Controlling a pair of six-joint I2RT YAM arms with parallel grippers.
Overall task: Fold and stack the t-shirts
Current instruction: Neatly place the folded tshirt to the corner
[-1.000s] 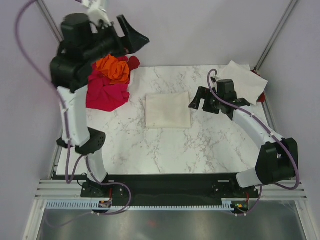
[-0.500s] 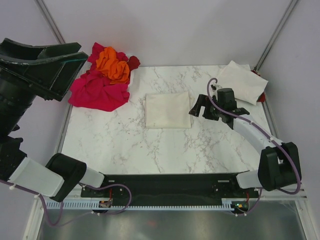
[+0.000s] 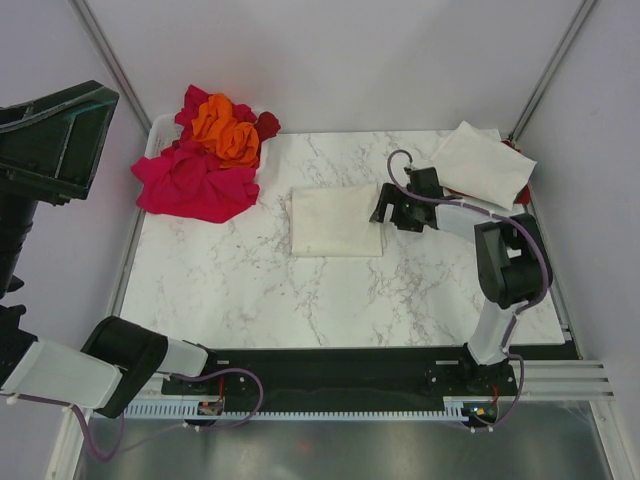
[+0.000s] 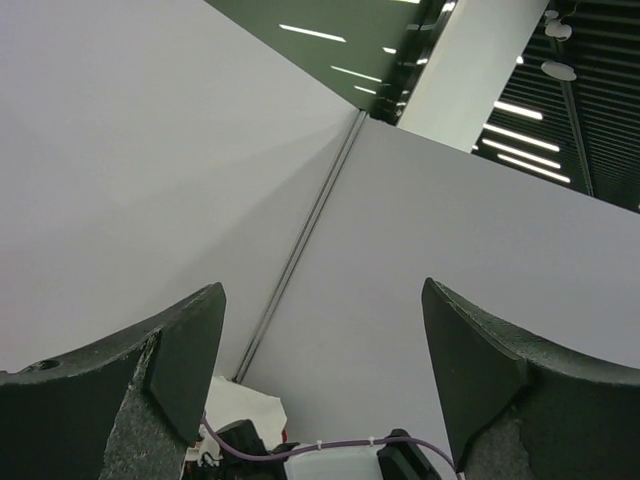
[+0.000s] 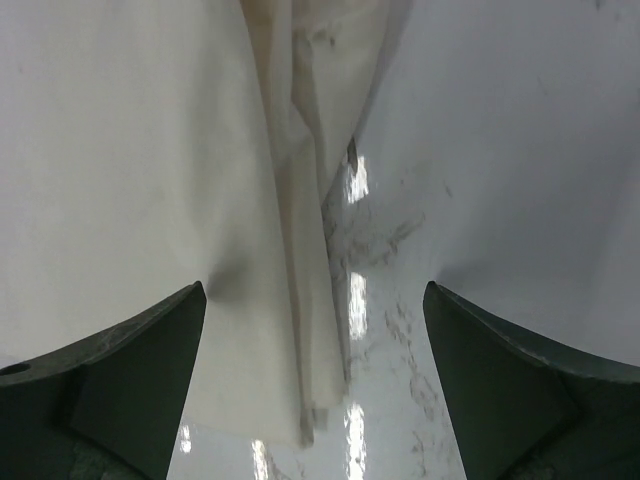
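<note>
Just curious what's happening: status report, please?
Left end effector open, raised, empty. Right end effector open at edge of folded cream t-shirt. Coloured t-shirts heaped back-left, unfolded.

White links, black joints, thin purple cables throughout.

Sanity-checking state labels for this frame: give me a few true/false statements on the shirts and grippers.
1. The folded cream t-shirt lies flat in the middle of the table. True.
2. The orange t-shirt sits crumpled on the magenta t-shirt. True.
3. The left gripper grips the magenta t-shirt. False: it is open, empty and raised off the table.
4. The right gripper is shut on the folded cream t-shirt. False: it is open, at that shirt's right edge.
5. A second cream t-shirt lies at the far right corner. True.
</note>
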